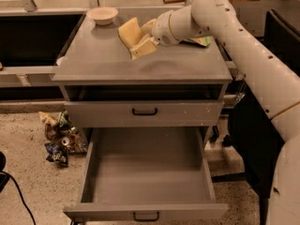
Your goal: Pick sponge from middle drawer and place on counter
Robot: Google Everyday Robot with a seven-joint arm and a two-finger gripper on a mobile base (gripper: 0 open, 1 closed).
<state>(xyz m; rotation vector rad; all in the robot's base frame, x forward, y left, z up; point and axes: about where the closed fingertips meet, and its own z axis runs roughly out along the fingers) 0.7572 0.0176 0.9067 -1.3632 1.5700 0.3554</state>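
In the camera view the drawer (145, 170) stands pulled far out at the foot of the cabinet, its flat grey floor bare, with no sponge in it; so the picking half of the task looks done. The sponge (129, 32) is up at counter level, a pale yellow pad tilted on edge over the back middle of the counter (140, 67); the gripper (140, 41) reaches in from the right on the long cream arm (243, 55) and its fingers (145, 48) are opening on either side of the sponge, one below and in front, one behind. Whether the sponge's lower edge touches the counter or hangs just above it I cannot tell. A small bowl (102, 15) sits near the back left corner, apart from the sponge; a green bag (202, 41) lies behind the wrist on the right. The upper drawer (144, 112) is nearly closed; wrappers (58, 137) lie on the ground to the left. What remains, as I judge it, is the last step only: finish letting go of the sponge and lift the gripper away; the drawer is open, though closing it is not asked.
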